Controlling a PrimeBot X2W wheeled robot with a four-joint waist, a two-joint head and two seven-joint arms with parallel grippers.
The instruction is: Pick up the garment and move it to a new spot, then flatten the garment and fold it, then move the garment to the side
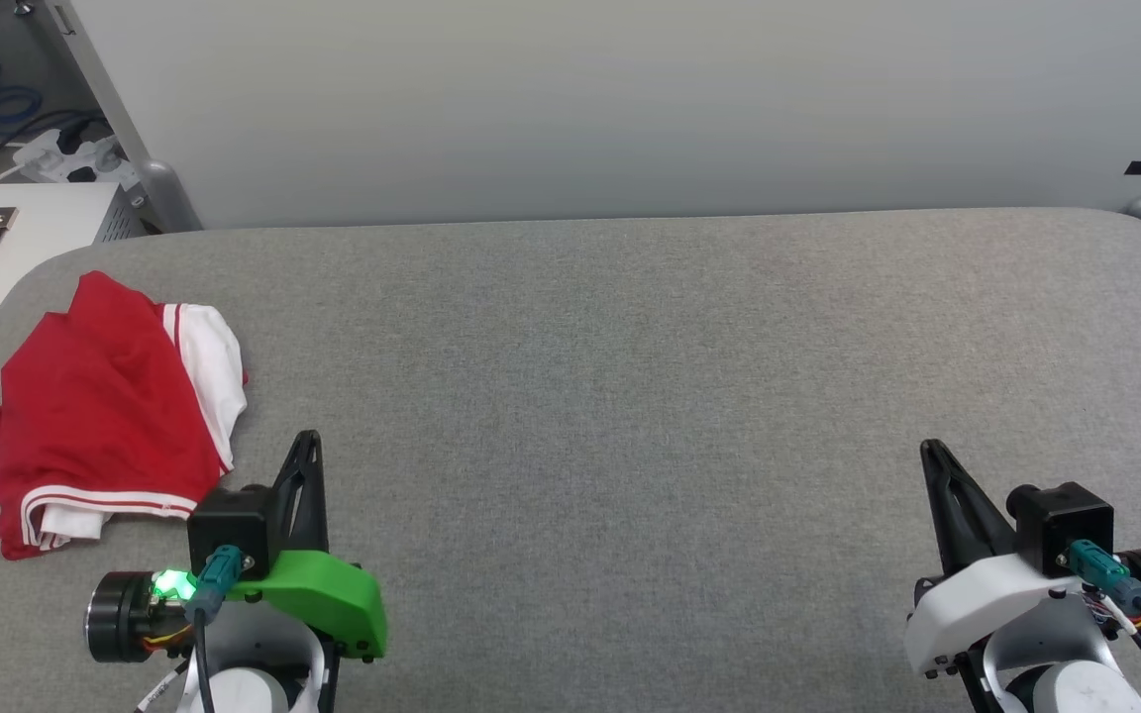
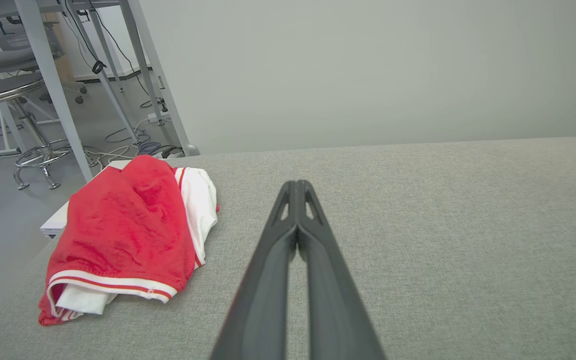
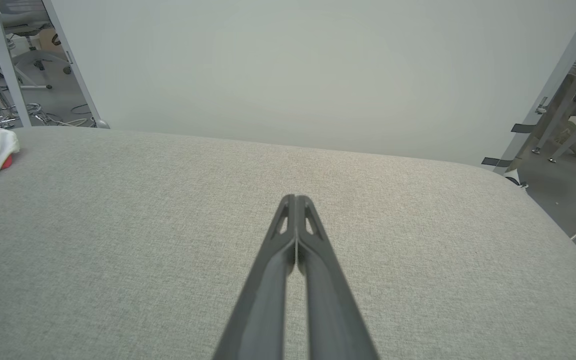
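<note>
Since the garment lies bunched at the worktop's left end, probably soft and light, I would pinch its striped hem. My left pincer and right pincer are clenched, empty.

garment: one
grippers: two, the left gripper and the right gripper
fingers on each gripper: two
table: one, grey
stool: one
white box: one
</note>
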